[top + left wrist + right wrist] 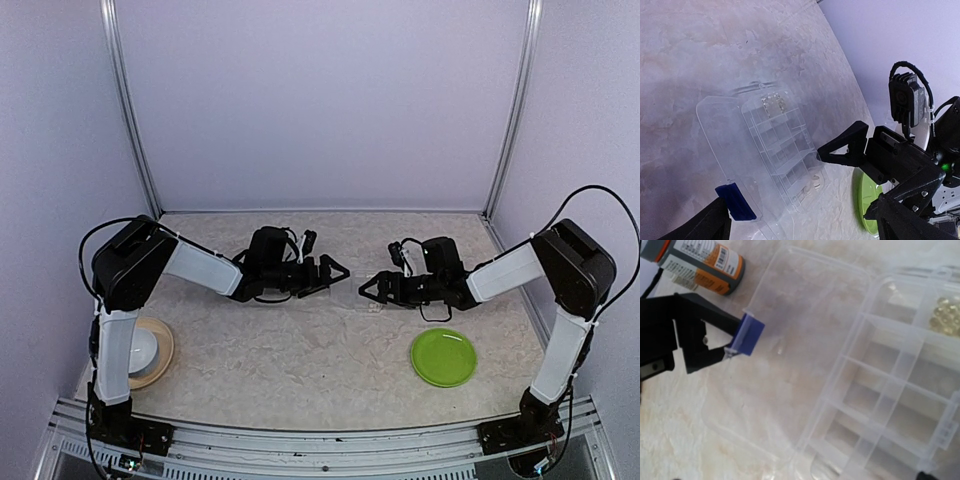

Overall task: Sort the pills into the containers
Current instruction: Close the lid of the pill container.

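Observation:
A clear compartment box point(890, 390) lies open between my two grippers, its lid point(790, 340) flat on the table. Yellow gel pills point(945, 312) fill one corner compartment, and small white pieces point(815, 182) sit in an end compartment. The gray-capped bottle point(700, 265) with its white-and-orange label stands upright beyond the lid. My left gripper point(335, 272) is open, with one finger point(695, 335) touching the lid's blue latch point(747, 335). My right gripper point(365, 288) is open too, with one finger point(845, 147) at the box's far edge.
A flat green plate point(443, 357) lies near the right arm. A white bowl on a tan plate point(160, 345) sits beside the left arm's base. Lilac walls close in the table at the back and both sides.

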`<state>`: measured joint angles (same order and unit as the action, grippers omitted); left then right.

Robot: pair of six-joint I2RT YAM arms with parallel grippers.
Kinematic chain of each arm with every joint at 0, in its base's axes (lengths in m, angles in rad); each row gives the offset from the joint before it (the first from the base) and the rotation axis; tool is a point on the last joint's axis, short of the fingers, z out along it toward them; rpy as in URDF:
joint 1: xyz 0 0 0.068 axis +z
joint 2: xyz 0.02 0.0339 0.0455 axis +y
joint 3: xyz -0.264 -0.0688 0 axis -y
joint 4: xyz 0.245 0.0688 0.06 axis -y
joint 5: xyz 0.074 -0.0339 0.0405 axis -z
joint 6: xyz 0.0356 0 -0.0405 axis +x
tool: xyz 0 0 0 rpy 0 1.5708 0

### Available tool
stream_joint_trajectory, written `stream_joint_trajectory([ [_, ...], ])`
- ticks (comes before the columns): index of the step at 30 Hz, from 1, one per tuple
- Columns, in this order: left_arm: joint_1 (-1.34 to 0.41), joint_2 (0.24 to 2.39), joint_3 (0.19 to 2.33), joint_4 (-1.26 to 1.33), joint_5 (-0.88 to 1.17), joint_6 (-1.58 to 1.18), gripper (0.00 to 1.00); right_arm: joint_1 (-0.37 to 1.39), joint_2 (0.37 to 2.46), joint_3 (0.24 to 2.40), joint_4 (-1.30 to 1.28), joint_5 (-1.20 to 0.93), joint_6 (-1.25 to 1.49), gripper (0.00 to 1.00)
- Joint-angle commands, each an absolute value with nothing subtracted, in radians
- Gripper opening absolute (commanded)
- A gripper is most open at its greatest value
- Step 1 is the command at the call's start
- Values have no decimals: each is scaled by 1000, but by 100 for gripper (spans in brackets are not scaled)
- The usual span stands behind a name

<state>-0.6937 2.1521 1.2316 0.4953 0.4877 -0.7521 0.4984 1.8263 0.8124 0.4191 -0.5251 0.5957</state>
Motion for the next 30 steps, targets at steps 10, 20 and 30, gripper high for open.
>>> stream_joint_trajectory([
  [10,-728,2155,1271,547,546,-748,99,501,1843,818,458,-549,581,100],
  [20,-741,2161,1279,549,547,-753,99,508,1855,824,465,-554,581,100],
  [30,-752,2175,1288,550,546,-758,99,514,1857,829,464,-554,578,100],
])
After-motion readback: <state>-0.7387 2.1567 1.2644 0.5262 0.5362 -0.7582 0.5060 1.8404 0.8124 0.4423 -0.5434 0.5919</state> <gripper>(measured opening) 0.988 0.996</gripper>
